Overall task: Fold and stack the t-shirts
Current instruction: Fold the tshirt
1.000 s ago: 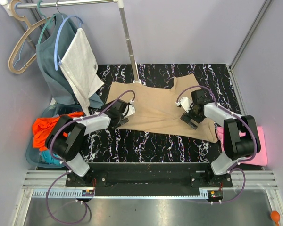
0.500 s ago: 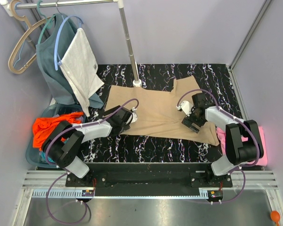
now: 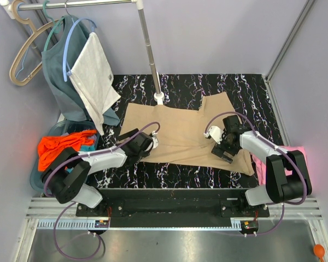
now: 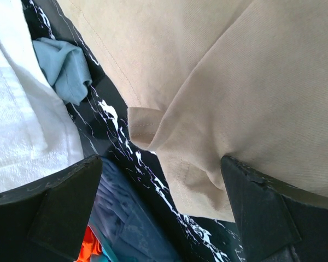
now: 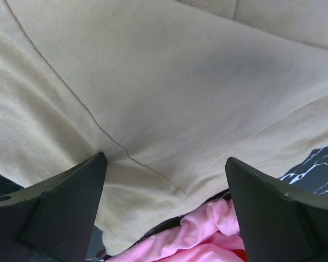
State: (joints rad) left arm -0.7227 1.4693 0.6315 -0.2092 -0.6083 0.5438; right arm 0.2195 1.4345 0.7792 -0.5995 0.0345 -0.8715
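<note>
Two arms share one spread shirt here, so uneven pulls are the main risk. On the black marbled table [image 3: 246, 90], the tan t-shirt [image 3: 180, 128] fills the middle of the top view. It is laid out but not smooth, with creases running across it and its lower right corner reaching toward the frame's right edge.

If one side is lifted before the other, the cloth would likely drag and bunch instead of folding cleanly.

At the upper left of the top view a white cloth [image 3: 93, 76] hangs low, close to the left arm. A wide swing there could snag it.

The pink t-shirt [image 3: 300, 164] lies at the right edge. In the right wrist view it shows just under the tan hem, at the bottom of the frame. A deep pinch there could pick up both shirts together.

The orange t-shirt [image 3: 57, 150] sits in the basket [image 3: 38, 180] at the left edge, well apart, and is no worry yet.

The left gripper [image 4: 164, 180] presses on the shirt by its doubled-over left corner and drags it toward the front, with its jaws wide apart and nothing held. Closing there may catch only the turned flap.

The right gripper [image 5: 164, 185] presses on the cloth near the lower right hem and drags it the same way, equally spread and empty. A shallow bite could slip off the seam.
</note>
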